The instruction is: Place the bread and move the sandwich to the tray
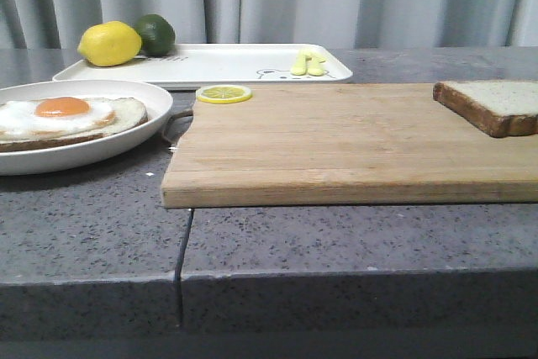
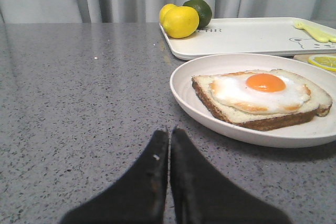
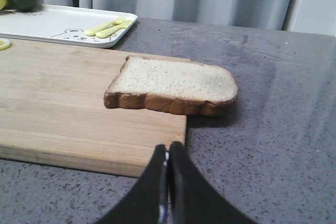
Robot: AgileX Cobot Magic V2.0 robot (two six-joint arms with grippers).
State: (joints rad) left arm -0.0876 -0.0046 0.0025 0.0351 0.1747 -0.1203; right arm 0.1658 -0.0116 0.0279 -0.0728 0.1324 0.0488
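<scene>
The bread [image 1: 496, 105] lies at the right end of the wooden cutting board [image 1: 336, 136]; in the right wrist view the bread [image 3: 173, 84] overhangs the board's corner. The sandwich [image 1: 67, 117] with fried egg sits in a round white plate [image 1: 126, 142] at the left; it also shows in the left wrist view [image 2: 262, 95]. The white tray [image 1: 227, 63] lies at the back. My left gripper [image 2: 169, 132] is shut and empty, short of the plate [image 2: 184, 85]. My right gripper [image 3: 168, 148] is shut and empty, short of the board's near edge. Neither gripper shows in the front view.
A lemon [image 1: 109, 43] and a lime [image 1: 156, 34] sit on the tray's left end, yellow cutlery [image 1: 308, 62] on its right end. A lemon slice [image 1: 224, 93] lies on the board's far left corner. A seam [image 1: 185, 241] divides the grey counter.
</scene>
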